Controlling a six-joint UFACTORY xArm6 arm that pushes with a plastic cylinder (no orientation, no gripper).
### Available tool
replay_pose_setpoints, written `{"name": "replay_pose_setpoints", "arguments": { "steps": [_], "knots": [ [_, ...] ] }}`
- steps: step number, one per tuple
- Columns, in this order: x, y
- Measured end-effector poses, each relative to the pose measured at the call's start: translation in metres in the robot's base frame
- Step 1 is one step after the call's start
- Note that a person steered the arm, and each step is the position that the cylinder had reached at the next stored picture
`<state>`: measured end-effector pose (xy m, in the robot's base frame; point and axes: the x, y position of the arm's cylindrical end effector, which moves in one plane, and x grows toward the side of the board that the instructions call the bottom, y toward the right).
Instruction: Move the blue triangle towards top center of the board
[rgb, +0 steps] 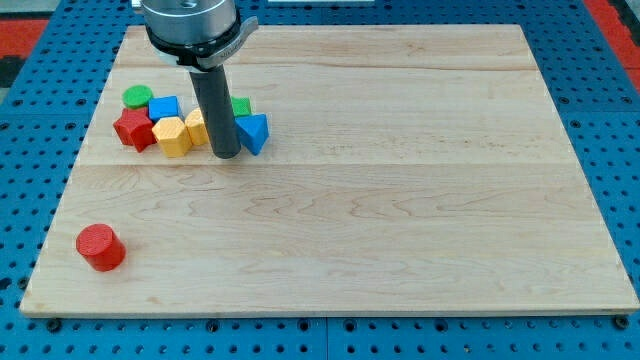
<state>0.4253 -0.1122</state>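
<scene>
The blue triangle lies on the wooden board at the view's upper left, at the right end of a cluster of blocks. My tip is just left of the blue triangle, touching or nearly touching it, in front of a yellow block. The rod hides part of a green block behind it.
Left of my tip lie a yellow hexagon-like block, a red star-like block, a blue cube and a green cylinder. A red cylinder stands alone at the view's lower left.
</scene>
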Motion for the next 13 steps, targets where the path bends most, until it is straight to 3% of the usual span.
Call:
{"name": "replay_pose_setpoints", "arguments": {
  "steps": [8, 10, 13],
  "knots": [
    [0.004, 0.027],
    [-0.018, 0.029],
    [-0.021, 0.078]
  ]
}}
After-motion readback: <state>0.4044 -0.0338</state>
